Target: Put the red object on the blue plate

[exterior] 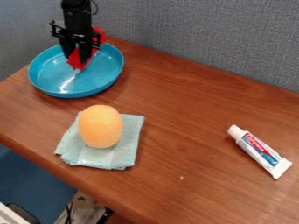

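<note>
"Colgate" reads in white on the toothpaste tube's (260, 150) red band.

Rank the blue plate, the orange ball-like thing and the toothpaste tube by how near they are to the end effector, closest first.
1. Blue plate: directly below the end effector, at the table's far left in the camera view.
2. Orange rounded thing: on the cloth, nearer the camera.
3. Toothpaste tube: off to the right.
</note>
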Controlling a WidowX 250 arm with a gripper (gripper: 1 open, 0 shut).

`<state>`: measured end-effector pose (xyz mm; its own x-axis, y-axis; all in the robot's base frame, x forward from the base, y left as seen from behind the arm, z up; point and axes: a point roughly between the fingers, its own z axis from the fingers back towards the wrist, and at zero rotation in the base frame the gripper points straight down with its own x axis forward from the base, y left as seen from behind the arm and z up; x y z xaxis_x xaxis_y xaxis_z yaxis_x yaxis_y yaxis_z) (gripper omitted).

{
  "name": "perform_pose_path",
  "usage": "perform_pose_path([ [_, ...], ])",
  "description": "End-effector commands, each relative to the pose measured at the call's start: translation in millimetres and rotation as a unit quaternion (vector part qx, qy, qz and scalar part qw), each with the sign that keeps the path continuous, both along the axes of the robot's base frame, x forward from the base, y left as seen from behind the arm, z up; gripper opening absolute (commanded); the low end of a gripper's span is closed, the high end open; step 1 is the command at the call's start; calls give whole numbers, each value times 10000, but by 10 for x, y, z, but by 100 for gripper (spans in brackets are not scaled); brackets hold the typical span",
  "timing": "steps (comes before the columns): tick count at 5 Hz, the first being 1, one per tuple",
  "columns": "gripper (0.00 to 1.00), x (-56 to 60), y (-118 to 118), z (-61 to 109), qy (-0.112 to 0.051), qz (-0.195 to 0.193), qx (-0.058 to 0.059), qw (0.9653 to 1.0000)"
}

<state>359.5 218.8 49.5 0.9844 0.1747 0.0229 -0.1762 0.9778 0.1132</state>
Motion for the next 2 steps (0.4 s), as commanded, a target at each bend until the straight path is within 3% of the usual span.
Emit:
perform_pose_path([
  [1,0,4,111,254,-273,99,176,9994],
  [2,0,-9,109,248,-253,101,166,9995],
])
